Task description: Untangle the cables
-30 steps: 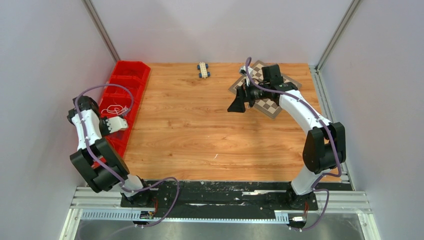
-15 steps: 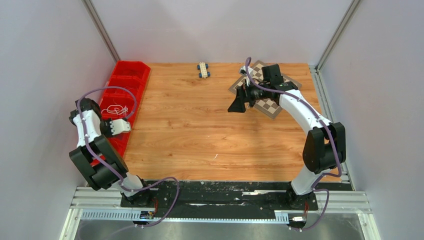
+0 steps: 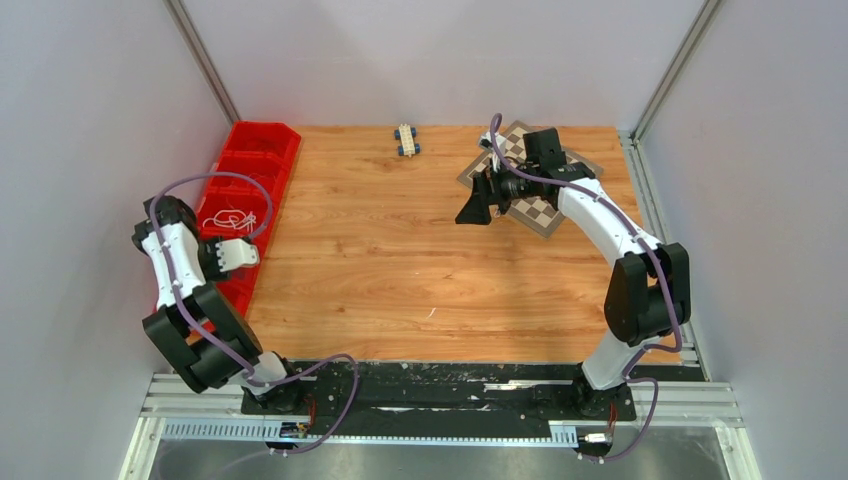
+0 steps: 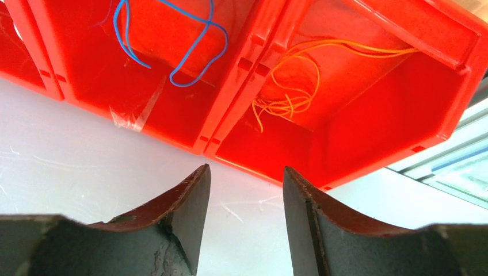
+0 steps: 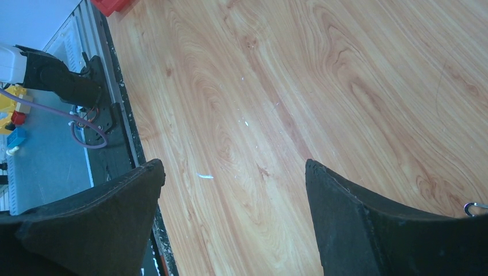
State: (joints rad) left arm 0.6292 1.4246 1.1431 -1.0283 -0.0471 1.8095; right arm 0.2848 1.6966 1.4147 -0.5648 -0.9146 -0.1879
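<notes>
1. The left claw [image 4: 246,175] hangs at the row of red bins [image 3: 268,150] on the left edge of the surface [image 3: 400,270], its jaws spread with nothing between them.
2. The cables lie inside those bins. From above, a white tangle [image 3: 228,218] sits in a middle compartment, just beyond the claw.
3. The wrist camera shows an orange cable [image 4: 288,92] and a blue cable [image 4: 172,40] in neighbouring compartments. Which compartments these are in the overhead view cannot be told.
4. The orange cable lies ahead of the gap and slightly to its right. It is bunched near the dividing wall, with long strands running off toward the compartment's far right corner.
5. The right claw [image 5: 233,167], spread wide and empty, hovers well apart over bare wood near a checkerboard [image 3: 540,212], so the left arm is by far the nearer.
6. All three cables look hair-thin and limp, lying in loose overlapping loops, and a pinch would likely drag a whole loop along.
</notes>
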